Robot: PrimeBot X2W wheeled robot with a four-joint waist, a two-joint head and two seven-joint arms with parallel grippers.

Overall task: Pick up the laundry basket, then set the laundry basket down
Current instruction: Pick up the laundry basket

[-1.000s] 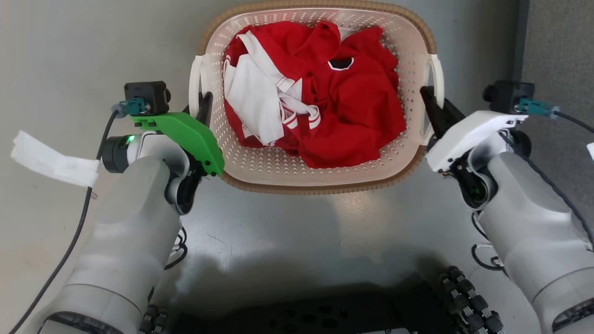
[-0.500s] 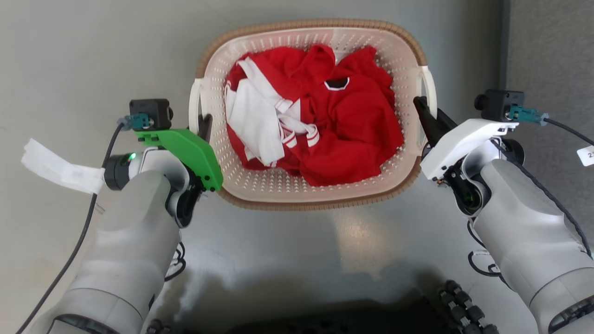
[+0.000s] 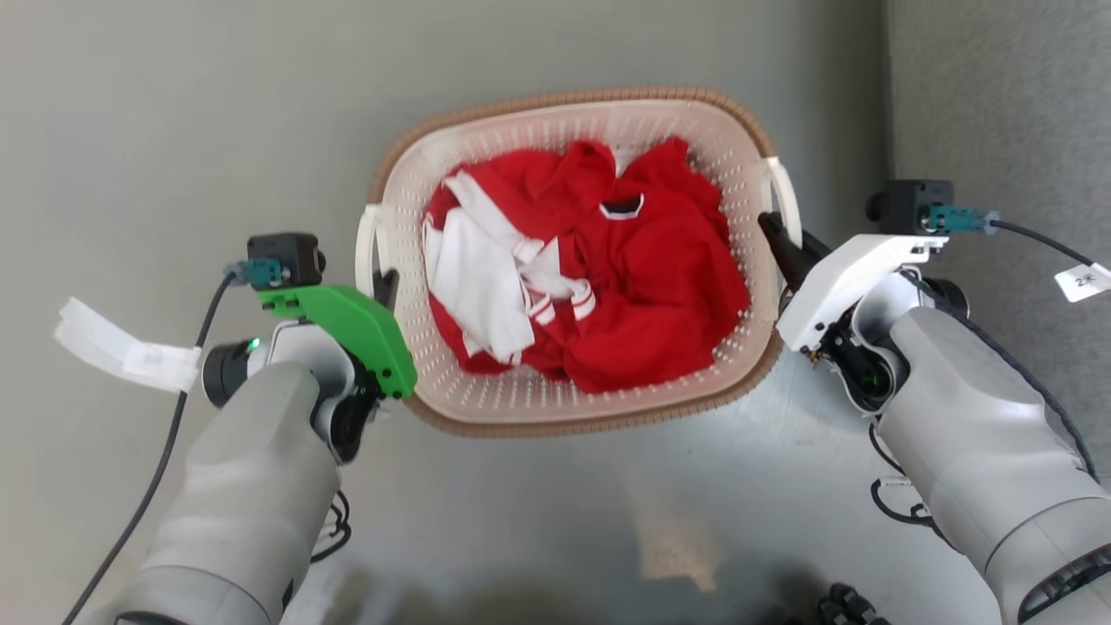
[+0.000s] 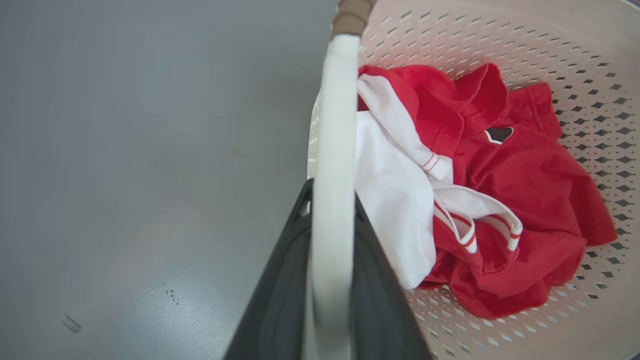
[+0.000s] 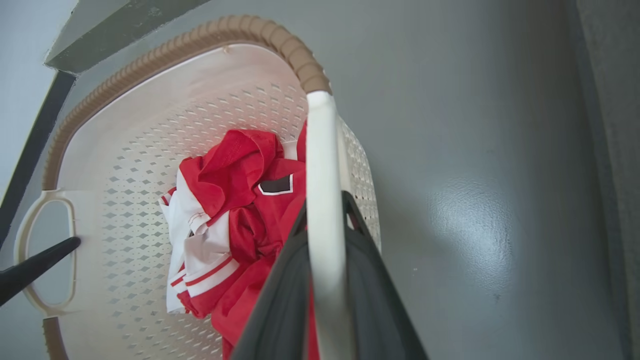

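The left pincer (image 3: 384, 291) is pinching the white left handle (image 3: 364, 252) of the laundry basket (image 3: 521, 417). In the left wrist view its two dark fingers (image 4: 280, 290) sit one on each side of the handle bar (image 4: 335, 125), pressed against it. The right pincer (image 3: 772, 236) grips the right handle (image 3: 785, 195) the same way. In the right wrist view that pale bar (image 5: 320, 150) runs up between its dark fingers (image 5: 372, 290), and a finger of the left pincer (image 5: 35, 267) shows at the opening of the far handle.

A green cover (image 3: 347, 321) sits on the left wrist and a white one (image 3: 838, 278) on the right, each carrying a small black camera with a cable.

The basket is held between the two arms, in the middle of the head view, with its brown rim running round cream perforated walls (image 4: 550, 50). Inside lies a crumpled heap of red clothing (image 3: 660, 286) with a white garment (image 3: 473, 286) on its left side, trimmed with red stripes.

Under the basket is a smooth grey floor (image 3: 174, 104), and along the right edge runs a darker, rougher strip (image 3: 998, 87). I cannot tell whether the basket's base touches the floor or hangs above it
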